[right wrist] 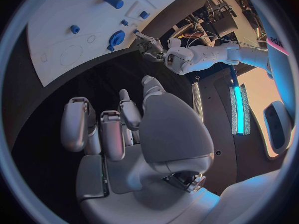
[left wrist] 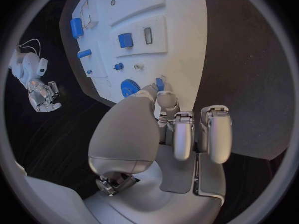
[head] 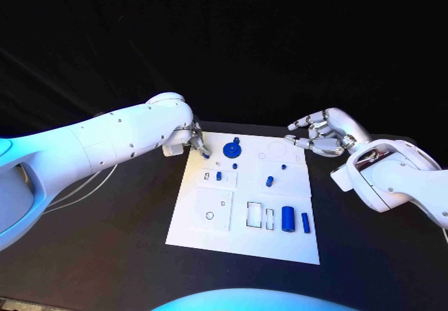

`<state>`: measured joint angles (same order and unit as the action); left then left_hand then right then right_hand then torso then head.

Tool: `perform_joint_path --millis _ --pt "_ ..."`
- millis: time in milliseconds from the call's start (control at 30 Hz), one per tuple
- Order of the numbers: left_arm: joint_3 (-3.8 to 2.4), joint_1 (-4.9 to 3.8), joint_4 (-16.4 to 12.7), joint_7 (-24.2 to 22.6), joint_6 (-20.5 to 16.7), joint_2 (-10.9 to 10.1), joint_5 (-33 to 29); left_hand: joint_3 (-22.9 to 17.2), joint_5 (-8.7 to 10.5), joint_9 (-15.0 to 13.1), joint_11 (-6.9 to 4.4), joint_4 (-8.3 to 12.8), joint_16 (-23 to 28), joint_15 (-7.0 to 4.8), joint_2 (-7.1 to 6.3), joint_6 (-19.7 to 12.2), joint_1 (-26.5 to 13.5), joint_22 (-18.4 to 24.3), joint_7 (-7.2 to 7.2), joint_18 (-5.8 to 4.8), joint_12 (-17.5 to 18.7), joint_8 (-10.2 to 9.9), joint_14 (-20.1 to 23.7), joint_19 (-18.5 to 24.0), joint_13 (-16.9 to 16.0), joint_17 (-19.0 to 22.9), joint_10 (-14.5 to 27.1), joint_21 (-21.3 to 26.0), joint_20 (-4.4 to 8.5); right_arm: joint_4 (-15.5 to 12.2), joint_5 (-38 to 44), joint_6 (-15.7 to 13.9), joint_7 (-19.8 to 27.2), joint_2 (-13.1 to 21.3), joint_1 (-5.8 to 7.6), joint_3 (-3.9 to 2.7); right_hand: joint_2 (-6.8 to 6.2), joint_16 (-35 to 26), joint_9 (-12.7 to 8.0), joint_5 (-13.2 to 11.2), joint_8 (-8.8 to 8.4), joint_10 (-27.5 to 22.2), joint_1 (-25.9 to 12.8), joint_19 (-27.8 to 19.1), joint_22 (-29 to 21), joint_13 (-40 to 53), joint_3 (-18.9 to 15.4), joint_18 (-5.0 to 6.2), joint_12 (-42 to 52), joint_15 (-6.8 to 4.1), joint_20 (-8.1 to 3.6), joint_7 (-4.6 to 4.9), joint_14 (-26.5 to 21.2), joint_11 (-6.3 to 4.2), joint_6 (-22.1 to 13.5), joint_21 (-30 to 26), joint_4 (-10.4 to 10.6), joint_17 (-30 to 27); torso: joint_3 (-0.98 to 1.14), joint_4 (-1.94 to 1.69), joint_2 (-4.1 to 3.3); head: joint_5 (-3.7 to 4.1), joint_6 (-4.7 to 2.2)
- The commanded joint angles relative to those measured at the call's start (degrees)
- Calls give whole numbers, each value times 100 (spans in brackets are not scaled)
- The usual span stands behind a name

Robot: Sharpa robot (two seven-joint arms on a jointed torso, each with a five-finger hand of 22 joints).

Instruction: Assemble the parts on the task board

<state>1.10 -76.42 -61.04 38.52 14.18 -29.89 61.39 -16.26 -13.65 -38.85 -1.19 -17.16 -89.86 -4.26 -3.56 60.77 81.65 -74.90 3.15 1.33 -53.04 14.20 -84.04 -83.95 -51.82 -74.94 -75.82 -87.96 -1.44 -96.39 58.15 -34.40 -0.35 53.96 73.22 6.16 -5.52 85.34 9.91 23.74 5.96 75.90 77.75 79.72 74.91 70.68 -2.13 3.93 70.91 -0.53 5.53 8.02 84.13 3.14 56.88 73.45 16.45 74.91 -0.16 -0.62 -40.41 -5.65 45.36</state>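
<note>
Blue peg is pinched by the left hand at the task board; it could be dropped if the pinch loosens. Right hand is held curled, empty.

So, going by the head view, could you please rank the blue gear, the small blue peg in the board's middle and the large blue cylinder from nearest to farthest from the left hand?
1. Blue gear, at the board's far edge, just beside the left hand.
2. Small blue peg, mid-board, toward the right side.
3. Large blue cylinder, near the board's front right corner.
</note>
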Motion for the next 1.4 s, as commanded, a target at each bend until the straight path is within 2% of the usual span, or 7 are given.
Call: perform_joint_path --millis 33,267,467,700,900,1033,1400 --pt "-1 0 -32 -111 -86 -37 -206 -1177 22 -59 14 791 -14 10 -264 -16 -221 -1129 3 -31 -7 72 -596 -334 18 -1506 -49 29 -40 -7 48 7 46 0 -3 0 22 -36 -8 25 32 -25 -47 -30 232 5 -38 34 3 -33 -16 -1 345 10 -11 -36 -9 520 -1 -2 2 -3 -11" --pt "-1 0 -289 -172 -280 -250 -570 -1601 24 -148 -3 949 -14 -3 -403 -3 -397 -1143 -1 -34 -55 167 -596 -343 2 -1506 -95 23 -38 -9 48 6 47 10 -3 0 23 -36 -8 26 33 -26 -47 -30 232 3 -38 34 1 -33 -17 -1 345 10 -10 -36 -9 519 -1 -14 9 -17 -24" --pt "-2 -2 -788 -150 -439 -570 -850 -1865 28 -208 -17 1055 -14 -16 -491 15 -555 -1170 -15 -41 -99 237 -596 -362 -20 -1506 -139 8 -31 -12 48 6 43 24 -3 0 23 -36 -8 26 33 -26 -47 -30 232 3 -38 34 1 -33 -17 -1 345 10 -10 -36 -9 519 1 -32 38 -22 -16" --pt "3 4 -1292 -189 -614 -859 -867 -2070 31 -256 -27 1150 -14 -25 -571 27 -673 -1187 -26 -45 -117 293 -596 -374 -24 -1506 -165 -2 -23 -13 48 8 42 32 -3 0 25 -35 -8 29 34 -26 -47 -29 234 2 -39 33 2 -33 -17 -1 346 10 -9 -36 -10 522 -6 -47 54 -27 -1" --pt "7 96 -1645 -232 -727 -1085 -750 -2149 32 -278 -34 1190 -14 -30 -604 34 -717 -1196 -33 -47 -128 320 -596 -380 -30 -1506 -178 -7 -19 -10 48 10 42 38 -4 0 26 -38 -8 33 35 -25 -47 -30 232 2 -39 34 3 -34 -17 -2 345 9 -9 -39 -11 517 -3 -47 53 -45 5" --pt "10 152 -1787 -260 -782 -1169 -610 -2187 33 -289 -39 1211 -14 -33 -625 41 -740 -1208 -37 -50 -129 336 -596 -388 -26 -1506 -185 -14 -17 -7 48 11 43 40 -6 0 26 -38 -8 33 35 -25 -47 -30 232 2 -39 34 3 -34 -17 -2 345 9 -9 -39 -11 517 -8 -42 44 -49 8" --pt "33 310 -1840 -178 -653 -1156 -246 -2250 37 -311 -48 1250 -14 -40 -670 53 -790 -1220 -47 -54 -131 365 -596 -397 -18 -1506 -206 -21 -14 -4 48 14 44 40 -16 0 26 -38 -8 33 35 -25 -47 -30 232 2 -39 34 3 -34 -17 -2 345 9 -9 -39 -11 517 -4 -32 35 -49 25"
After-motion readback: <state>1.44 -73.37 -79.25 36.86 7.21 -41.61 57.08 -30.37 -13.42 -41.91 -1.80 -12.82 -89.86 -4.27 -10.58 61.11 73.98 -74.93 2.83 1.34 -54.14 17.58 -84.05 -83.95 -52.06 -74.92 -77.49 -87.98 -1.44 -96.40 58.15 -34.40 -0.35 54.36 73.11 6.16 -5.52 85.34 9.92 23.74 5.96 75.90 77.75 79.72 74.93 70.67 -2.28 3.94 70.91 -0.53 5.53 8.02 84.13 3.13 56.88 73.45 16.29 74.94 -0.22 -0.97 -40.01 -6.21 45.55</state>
